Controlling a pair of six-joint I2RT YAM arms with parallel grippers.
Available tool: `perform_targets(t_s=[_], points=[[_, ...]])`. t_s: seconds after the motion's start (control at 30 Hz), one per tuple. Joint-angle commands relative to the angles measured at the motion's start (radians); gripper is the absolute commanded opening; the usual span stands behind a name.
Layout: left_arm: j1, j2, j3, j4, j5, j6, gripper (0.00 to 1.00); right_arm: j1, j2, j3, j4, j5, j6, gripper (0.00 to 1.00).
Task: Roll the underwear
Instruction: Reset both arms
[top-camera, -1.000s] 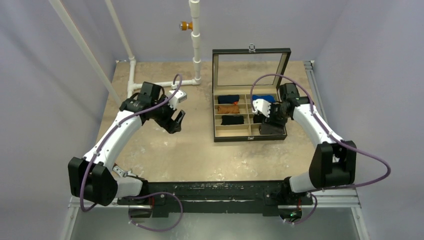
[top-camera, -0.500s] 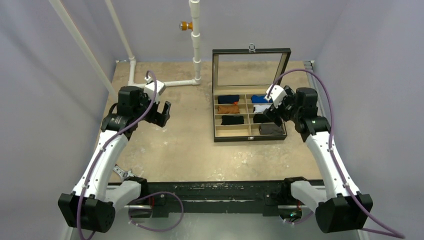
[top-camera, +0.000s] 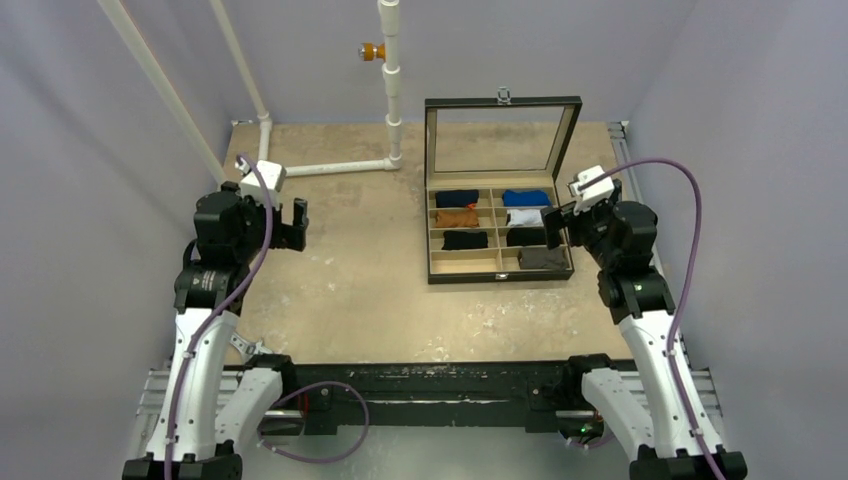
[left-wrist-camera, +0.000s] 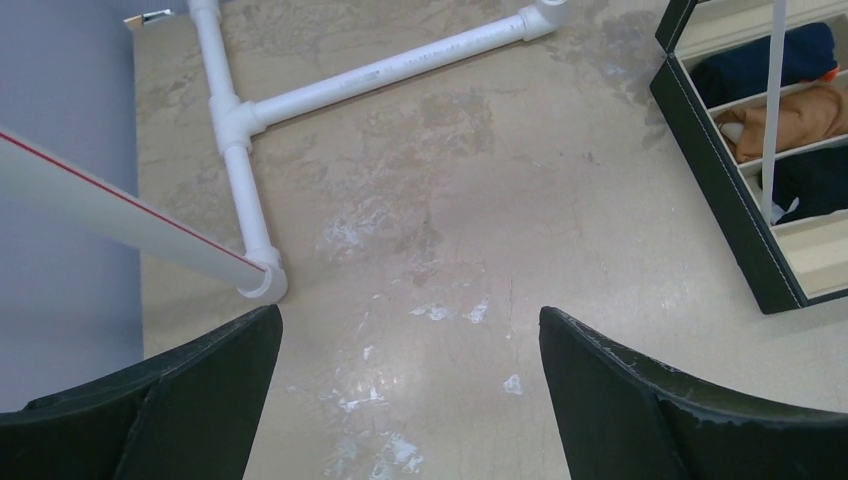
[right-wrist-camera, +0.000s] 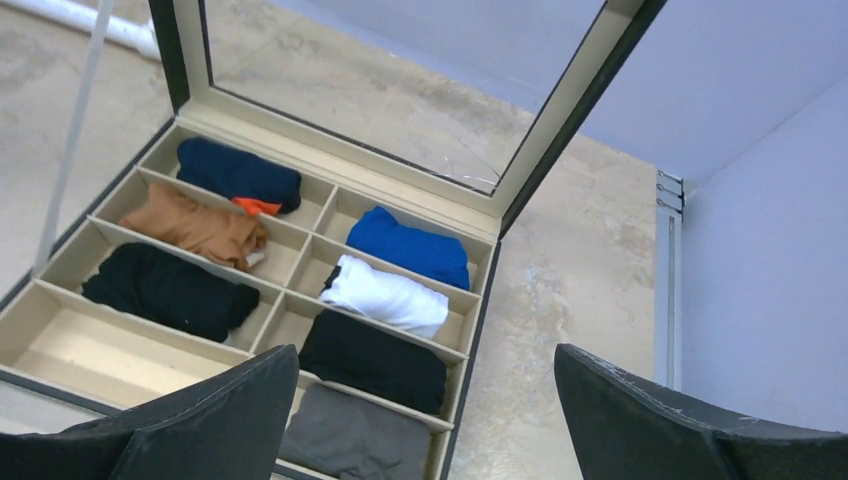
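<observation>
The task looks essentially done. The underwear (right-wrist-camera: 352, 442) lies as a compact grey roll in the near right compartment of the divided box (top-camera: 500, 278), just in front of a black roll (right-wrist-camera: 372, 362) and touched by neither arm. The right tool (right-wrist-camera: 425, 360) hangs above that end of the box with its fingers wide apart and nothing between them. The left tool (left-wrist-camera: 408, 340), equally spread and empty, is well away over bare desk (top-camera: 380, 300) on the far left, near the white pipe frame (left-wrist-camera: 240, 190). Both arms are raised clear of the work, so little appears to be left beyond parking them. The near left compartment (right-wrist-camera: 95, 350) holds nothing, while the others carry navy, tan, black, blue and white rolls. The glass lid (top-camera: 503, 101) stands upright; whether closing it belongs to the job cannot be judged. No brand or legible writing shows on the garments, the box or the arms in any view.
</observation>
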Motion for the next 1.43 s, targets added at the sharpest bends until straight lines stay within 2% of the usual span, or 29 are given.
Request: perform_targets(t_s=[0.0,0.23,0.5,0.77,1.4], points=[[0.017,-0.058,0.015,-0.012,-0.041,-0.035,1.00,-0.004,-0.065,-0.027,0.071,0.017,0.149,0.99],[0.022,-0.171,-0.104,0.028,-0.028,-0.093,1.00,-0.020,-0.112,-0.048,0.080,0.026,0.198,0.99],[0.022,-0.232,-0.175,0.078,0.073,-0.067,1.00,-0.041,-0.209,-0.065,0.049,0.004,0.157,0.99],[0.022,-0.278,-0.229,0.111,0.057,-0.035,1.00,-0.081,-0.211,-0.069,0.041,-0.015,0.150,0.99],[0.022,-0.260,-0.228,0.096,0.067,-0.015,1.00,-0.081,-0.205,-0.085,0.037,-0.023,0.139,0.99]])
